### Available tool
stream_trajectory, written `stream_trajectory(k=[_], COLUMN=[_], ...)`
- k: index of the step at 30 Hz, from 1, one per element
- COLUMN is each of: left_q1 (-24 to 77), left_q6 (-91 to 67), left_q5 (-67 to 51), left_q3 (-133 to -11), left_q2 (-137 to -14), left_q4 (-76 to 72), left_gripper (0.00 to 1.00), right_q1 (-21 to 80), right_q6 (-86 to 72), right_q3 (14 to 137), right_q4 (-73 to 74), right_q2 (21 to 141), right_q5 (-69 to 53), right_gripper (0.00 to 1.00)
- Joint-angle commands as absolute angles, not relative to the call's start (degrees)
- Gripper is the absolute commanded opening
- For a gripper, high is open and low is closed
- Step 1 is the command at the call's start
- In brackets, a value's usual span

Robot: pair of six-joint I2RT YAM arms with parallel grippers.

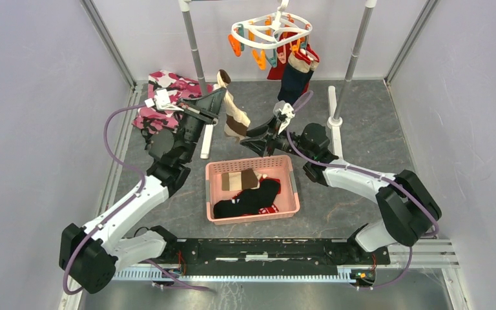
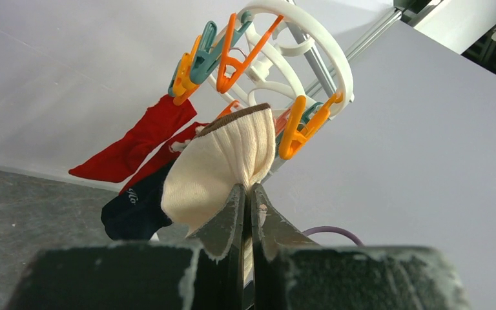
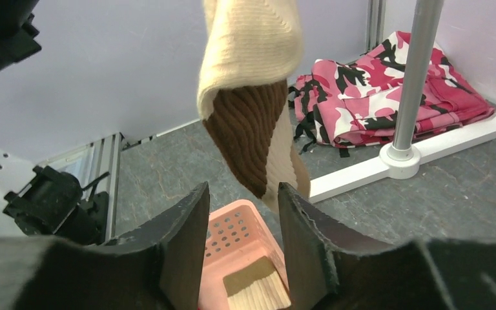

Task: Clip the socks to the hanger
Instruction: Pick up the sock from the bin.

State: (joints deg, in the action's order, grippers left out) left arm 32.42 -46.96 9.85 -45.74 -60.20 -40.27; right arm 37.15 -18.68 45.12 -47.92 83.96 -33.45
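cream ribbed sock point(image 2: 226, 161), brown patches, pinched in left claw point(image 2: 247, 192)

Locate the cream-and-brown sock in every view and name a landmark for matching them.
Top external: cream-and-brown sock at centre, dangling from the left gripper.
Left wrist: centre, pinched in the shut jaws.
Right wrist: top centre, hanging down to the open right gripper.
Landmark: grey table, in all three.

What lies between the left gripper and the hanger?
The beige sock: the left gripper pinches it, and its brown-edged cuff points up toward the clips of the hanger. The left wrist view shows this.
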Motion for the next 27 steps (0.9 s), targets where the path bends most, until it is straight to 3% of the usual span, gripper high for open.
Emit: stream_trajectory(k=[1, 2, 5, 11, 18, 27], left_q1=[32.17, 32.17, 32.17, 31.46, 27.96, 24.63], left_q6=[-51.2, -51.24, -50.82, -49.32, -47.46, -40.19], left_q5=[8.79, 8.86, 9.43, 11.3, 9.86, 3.38], left_q3=[-48.0, -47.92, -47.21, -45.44, -45.57, -47.2], left_q2=[-61.36, -61.43, -60.91, -59.19, -59.49, -61.16], left_q4=[-44.24, -44.22, -43.93, -41.41, -36.16, -24.12], left_gripper=[0.02, 0.02, 0.02, 0.12, 0.38, 0.59], right_q1=[38.28, 38.4, 38.36, 38.37, 37.75, 34.67], right_q6=[-24.51, -24.94, -25.76, -24.4, -27.36, -41.06], right_q3=[47.53, 47.61, 47.0, 43.84, 41.08, 40.12], right_q4=[-55.15, -55.39, -56.5, -58.33, -63.45, -79.12], right_q2=[86.21, 86.82, 87.29, 84.29, 82.6, 86.23], right_q5=[-29.2, -29.1, -29.44, -30.3, -31.95, -36.41], right_gripper=[0.39, 0.26, 0.0, 0.0, 0.0, 0.0])
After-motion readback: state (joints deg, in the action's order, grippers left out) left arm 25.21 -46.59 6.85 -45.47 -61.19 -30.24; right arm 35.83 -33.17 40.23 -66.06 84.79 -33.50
